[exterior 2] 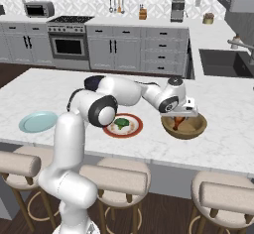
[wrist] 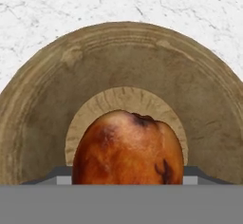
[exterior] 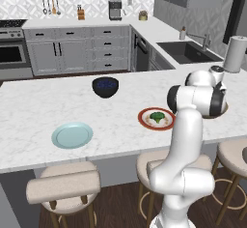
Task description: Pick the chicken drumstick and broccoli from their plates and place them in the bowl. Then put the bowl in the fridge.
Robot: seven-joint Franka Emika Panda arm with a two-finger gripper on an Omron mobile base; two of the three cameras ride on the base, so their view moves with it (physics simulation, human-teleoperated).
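We hold the chicken drumstick (wrist: 127,147) clamped in our gripper (exterior 2: 177,121) just above the wooden bowl (exterior 2: 196,128), and releasing off-centre could bounce it over the rim onto the counter (exterior 2: 228,119).

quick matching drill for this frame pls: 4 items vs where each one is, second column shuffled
Items:
1. chicken drumstick
2. broccoli
3. pale blue-green plate
4. dark bowl

Places:
A. on the red-rimmed plate
B. at the hand, over the wooden bowl
C. on the counter's far side, beyond both plates
D. bare, at the counter's left end

Pairs: 1-B, 2-A, 3-D, 4-C
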